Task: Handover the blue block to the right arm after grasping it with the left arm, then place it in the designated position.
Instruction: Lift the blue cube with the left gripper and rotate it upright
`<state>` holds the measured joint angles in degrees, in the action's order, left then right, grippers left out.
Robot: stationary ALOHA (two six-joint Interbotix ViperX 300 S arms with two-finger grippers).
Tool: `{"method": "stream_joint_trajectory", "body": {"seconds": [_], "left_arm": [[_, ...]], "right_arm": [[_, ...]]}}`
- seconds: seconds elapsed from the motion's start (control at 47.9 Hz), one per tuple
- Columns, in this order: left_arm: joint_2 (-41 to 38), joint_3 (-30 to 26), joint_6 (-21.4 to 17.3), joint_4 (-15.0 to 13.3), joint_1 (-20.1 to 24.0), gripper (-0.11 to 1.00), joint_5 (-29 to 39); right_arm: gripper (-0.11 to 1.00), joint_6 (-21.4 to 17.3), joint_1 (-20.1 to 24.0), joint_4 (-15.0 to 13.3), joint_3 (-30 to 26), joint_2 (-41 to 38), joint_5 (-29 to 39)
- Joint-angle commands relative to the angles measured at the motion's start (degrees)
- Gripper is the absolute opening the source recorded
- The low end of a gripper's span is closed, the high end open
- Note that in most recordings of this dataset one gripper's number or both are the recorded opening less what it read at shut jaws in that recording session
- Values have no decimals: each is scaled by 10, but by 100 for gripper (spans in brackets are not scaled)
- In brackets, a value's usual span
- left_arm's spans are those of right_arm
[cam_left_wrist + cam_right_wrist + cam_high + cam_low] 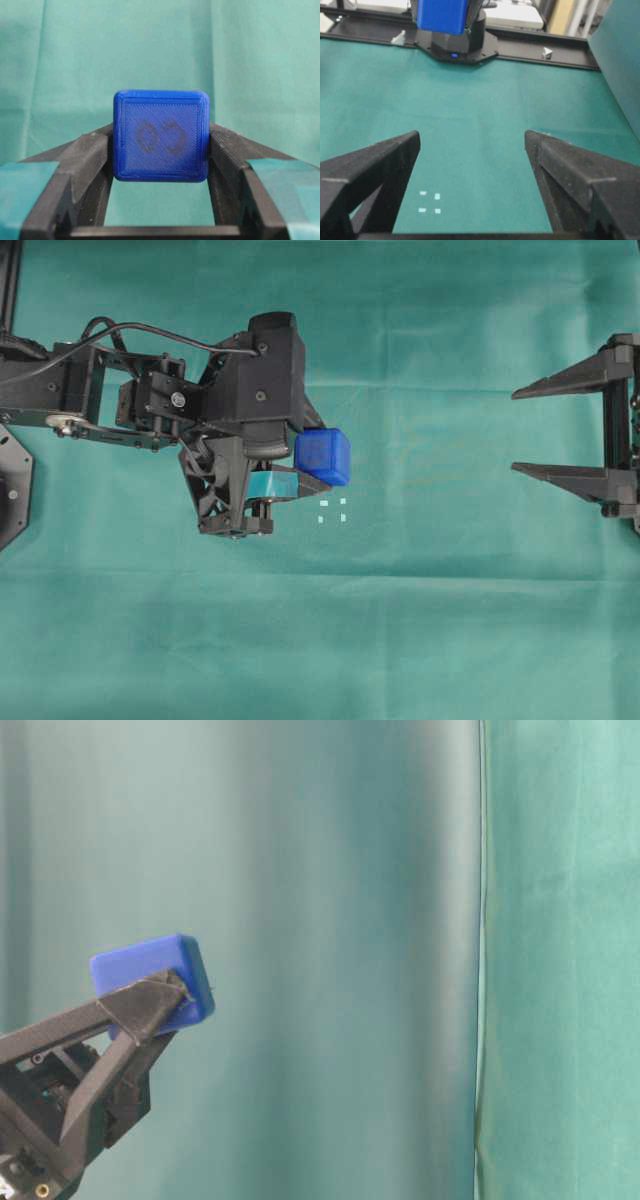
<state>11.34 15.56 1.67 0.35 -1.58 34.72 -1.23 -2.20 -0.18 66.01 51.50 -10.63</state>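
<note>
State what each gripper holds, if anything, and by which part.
The left gripper holds the blue block, its fingertips pinching two opposite side faces, with the marked face toward the wrist camera. The right gripper stands open, holding nothing.

a green cloth (420,640) covers the counter, lightly creased. more green fabric hangs as a backdrop (330,920) behind it, with a vertical seam. a black rail (560,52) runs along the counter's far edge, with pale furniture (520,15) beyond.
</note>
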Motion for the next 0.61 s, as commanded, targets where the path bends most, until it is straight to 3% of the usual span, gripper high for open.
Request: {"method": "stream_joint_trajectory", "body": {"seconds": [0.0, 0.376, 0.585], "left_arm": [[16, -12, 0, 2, -2, 47, -3], [20, -6, 0, 2, -3, 47, -9], [39, 17, 0, 2, -3, 47, -45]], "right_arm": [[94, 0, -1, 2, -15, -4, -3], [94, 0, -1, 1, -15, -4, -3], [94, 0, -1, 0, -14, -4, -3]]}}
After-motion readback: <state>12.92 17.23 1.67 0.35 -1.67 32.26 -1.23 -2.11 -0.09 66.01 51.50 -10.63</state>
